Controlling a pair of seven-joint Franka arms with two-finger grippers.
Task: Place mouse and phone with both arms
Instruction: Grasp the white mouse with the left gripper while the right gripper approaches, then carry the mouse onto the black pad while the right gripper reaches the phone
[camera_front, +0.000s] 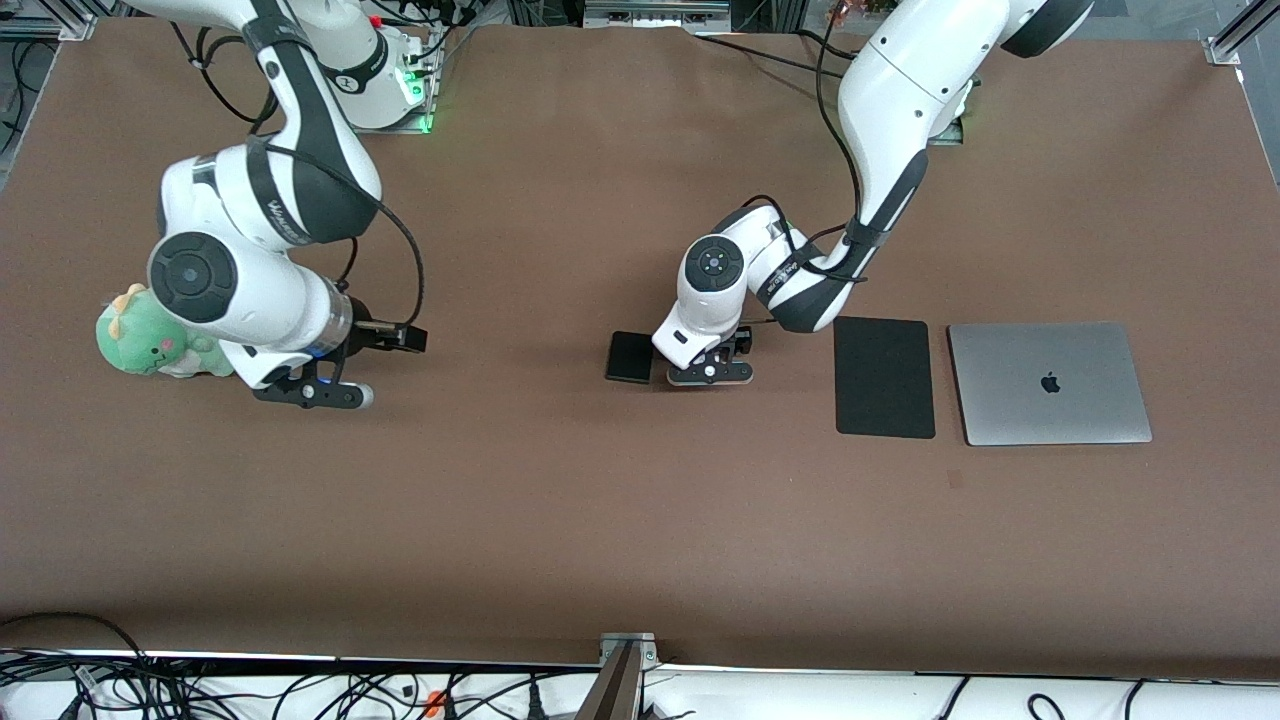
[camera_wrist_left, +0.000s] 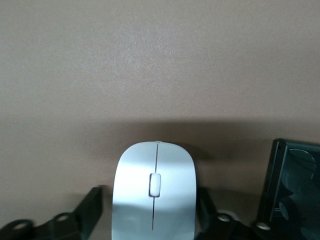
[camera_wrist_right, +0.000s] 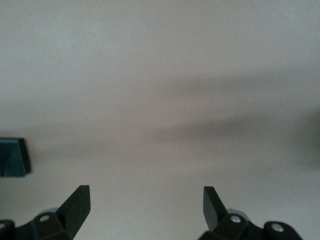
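The white mouse (camera_wrist_left: 172, 170) lies on the brown table between the fingers of my left gripper (camera_wrist_left: 150, 194). The jaws stand open on either side of it, with a gap showing on one side. In the front view the left gripper (camera_front: 710, 372) is low at the table's middle and hides the mouse. The black phone (camera_front: 628, 357) lies flat right beside it, toward the right arm's end, and shows in the left wrist view (camera_wrist_left: 292, 195). My right gripper (camera_front: 312, 392) is open and empty well above bare table, as the right wrist view (camera_wrist_right: 145, 192) shows.
A flat black mat (camera_front: 884, 377) and a closed silver laptop (camera_front: 1048, 383) lie toward the left arm's end. A green plush toy (camera_front: 150, 342) sits beside the right arm's hand. A dark object (camera_wrist_right: 12, 157) shows at the right wrist view's edge.
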